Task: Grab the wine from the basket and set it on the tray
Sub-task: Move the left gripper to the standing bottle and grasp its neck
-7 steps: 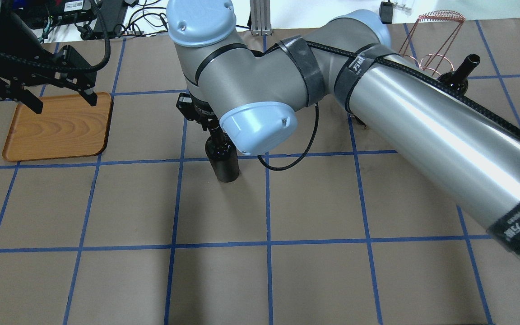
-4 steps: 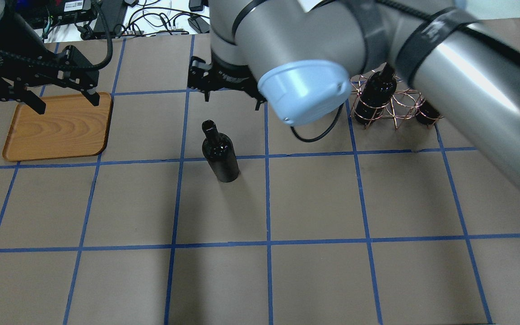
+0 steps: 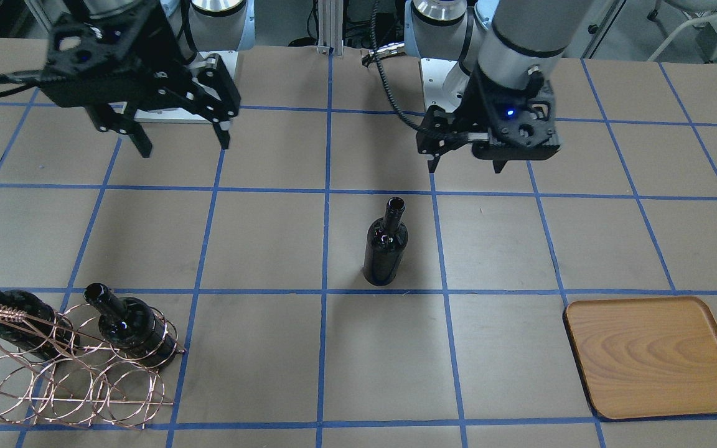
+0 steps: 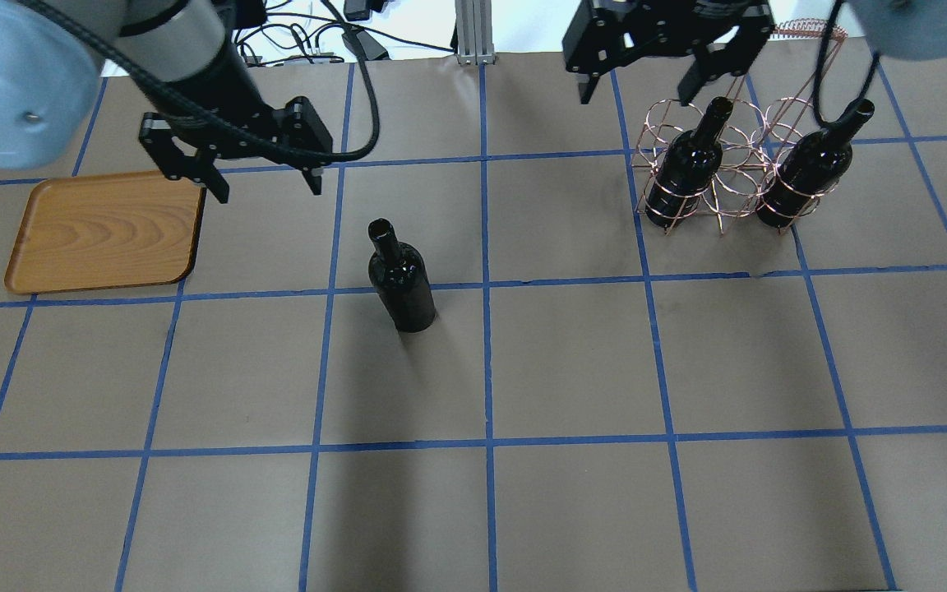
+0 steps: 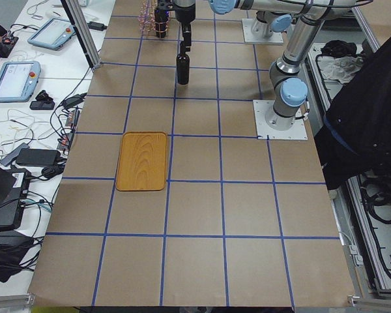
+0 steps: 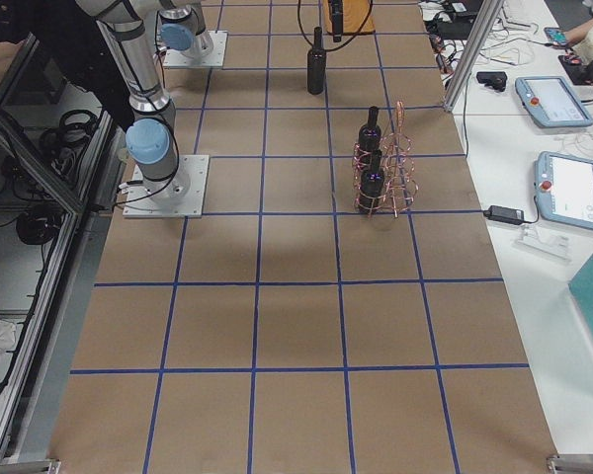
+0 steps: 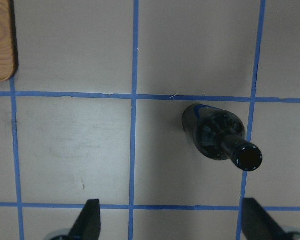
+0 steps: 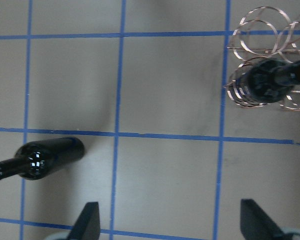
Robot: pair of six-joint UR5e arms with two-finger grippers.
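- Bottle stands upright on the bare table at centre-left of the overhead view. It is out of the basket and well apart from the tray at the left edge.
- Spare bottles sit in the basket, upper right.
- Left gripper: spread wide and empty, hanging between tray and bottle.
- Right gripper: spread wide and empty, at the top edge over the basket.
- Judged step: the left arm picks up the bottle for the tray.
- Risk: in the left wrist view the bottle mouth lines up with one finger, not with the gap. A straight approach would likely clip the neck and topple the bottle.
- Risk: glossy glass and a narrow neck, so a light pinch may slip.
- Risk: setting the base on the tray rim would leave the bottle tilted.
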